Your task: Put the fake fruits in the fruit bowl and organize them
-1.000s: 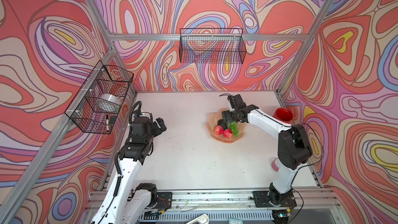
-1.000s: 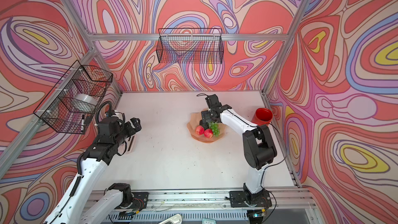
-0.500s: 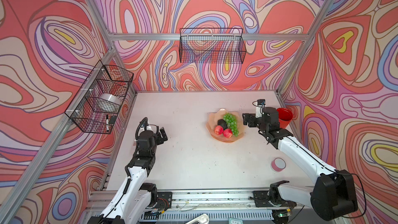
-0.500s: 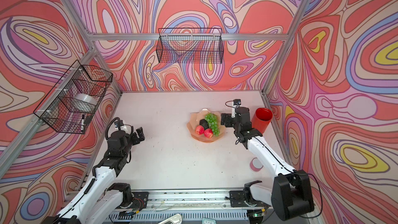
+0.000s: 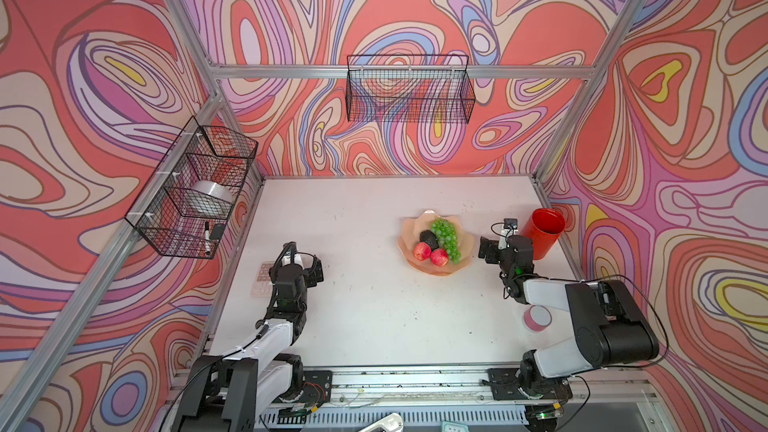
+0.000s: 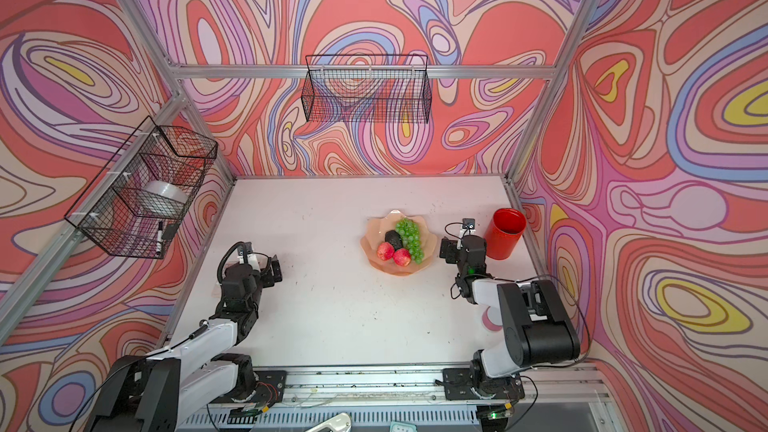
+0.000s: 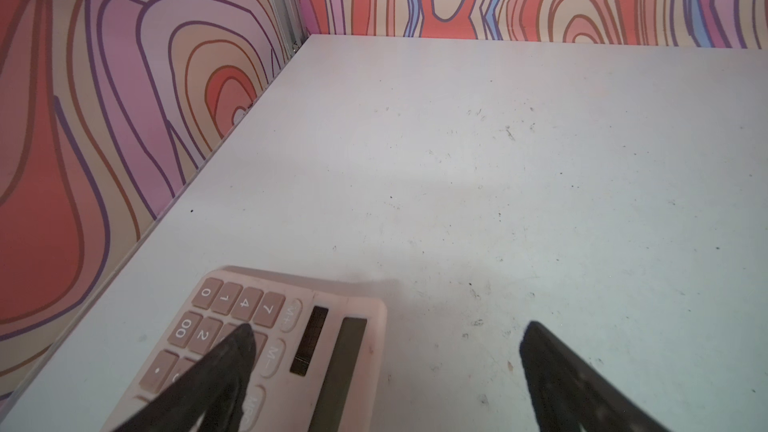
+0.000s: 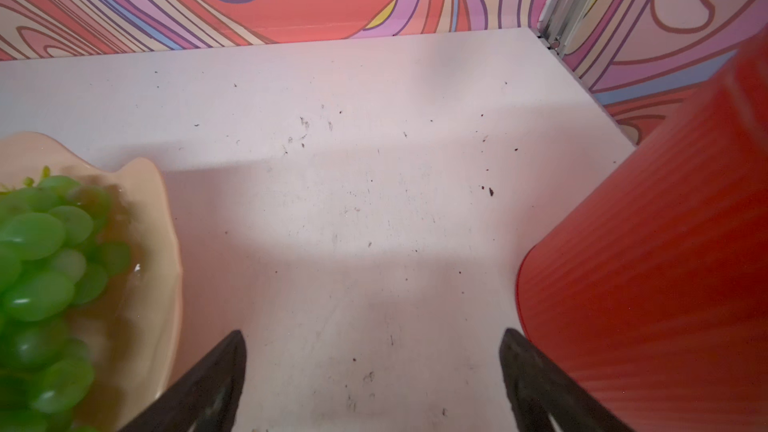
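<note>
The left hand (image 7: pixel 388 328) is open wide and holds nothing. In the left wrist view one finger (image 7: pixel 232 351) is over the keys of a pale pink calculator (image 7: pixel 353 313), and the second finger is over the bare table (image 7: pixel 540 160). I cannot tell if the first finger touches the keys. In both top views this hand is at the left side of the table, well apart from the fruit bowl (image 5: pixel 409 232).

The right hand (image 8: pixel 374 333) is also open wide and empty. It is between the fruit bowl and the red cup (image 5: pixel 544 232), above bare table. In the right wrist view one fingertip is near the scalloped rim of the bowl, and the second one is just beside the wall of the cup. I cannot tell if it touches the cup.

The fruit bowl stands right of the middle of the table, and all the fake fruits lie inside it. There are two red-pink apples (image 5: pixel 422 251) (image 5: pixel 439 257), side by side at the near side of the bowl. There is one dark avocado (image 5: pixel 428 238), just behind the apples. There is one bunch of green grapes (image 5: pixel 446 234), which lies along the right side of the avocado and reaches down beside the right apple.

On the table there are also one red cup, one calculator and one pink tape roll (image 5: pixel 537 318). The tape roll lies near the right arm, partly under it. On the walls hang two black wire baskets, one on the back wall (image 5: pixel 409 89) and one on the left wall (image 5: pixel 195 189).
</note>
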Available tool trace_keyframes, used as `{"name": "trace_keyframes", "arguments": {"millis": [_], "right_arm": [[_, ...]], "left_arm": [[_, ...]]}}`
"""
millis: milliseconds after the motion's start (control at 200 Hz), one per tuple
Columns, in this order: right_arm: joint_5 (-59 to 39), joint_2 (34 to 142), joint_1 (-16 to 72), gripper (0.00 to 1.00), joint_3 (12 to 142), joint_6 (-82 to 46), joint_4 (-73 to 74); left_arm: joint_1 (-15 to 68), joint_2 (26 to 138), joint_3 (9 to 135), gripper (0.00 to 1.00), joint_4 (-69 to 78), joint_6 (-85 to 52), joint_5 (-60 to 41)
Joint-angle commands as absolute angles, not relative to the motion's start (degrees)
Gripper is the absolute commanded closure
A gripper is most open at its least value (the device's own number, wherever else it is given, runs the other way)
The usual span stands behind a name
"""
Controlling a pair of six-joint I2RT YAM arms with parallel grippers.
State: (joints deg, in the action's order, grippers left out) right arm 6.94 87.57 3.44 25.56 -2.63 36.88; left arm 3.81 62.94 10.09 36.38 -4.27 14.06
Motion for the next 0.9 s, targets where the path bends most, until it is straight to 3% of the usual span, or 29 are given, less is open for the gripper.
{"name": "trace_keyframes", "arguments": {"millis": [0, 255, 416, 501, 896], "right_arm": [[3.28, 89.33, 2.34, 0.02, 25.51, 0.14, 48.79], [2.52, 93.39, 1.65, 0.02, 20.22, 0.51, 63.10], [3.60, 96.42, 1.66, 0.02, 19.55, 0.18, 67.20], [4.16, 98.34, 1.67, 0.02, 18.64, 0.10, 71.02], [5.21, 98.09, 1.67, 0.02, 19.26, 0.00, 69.48]], "left_arm": [[3.03, 66.09, 11.32, 0.00, 44.42, -2.99, 12.18], [2.46, 77.60, 16.62, 0.00, 49.67, -2.09, 9.91], [1.85, 89.39, 16.97, 0.00, 61.83, -1.63, 9.78], [1.85, 86.86, 19.98, 0.00, 51.52, -3.35, 11.68], [1.93, 88.38, 20.42, 0.00, 53.48, -3.21, 12.85]]}}
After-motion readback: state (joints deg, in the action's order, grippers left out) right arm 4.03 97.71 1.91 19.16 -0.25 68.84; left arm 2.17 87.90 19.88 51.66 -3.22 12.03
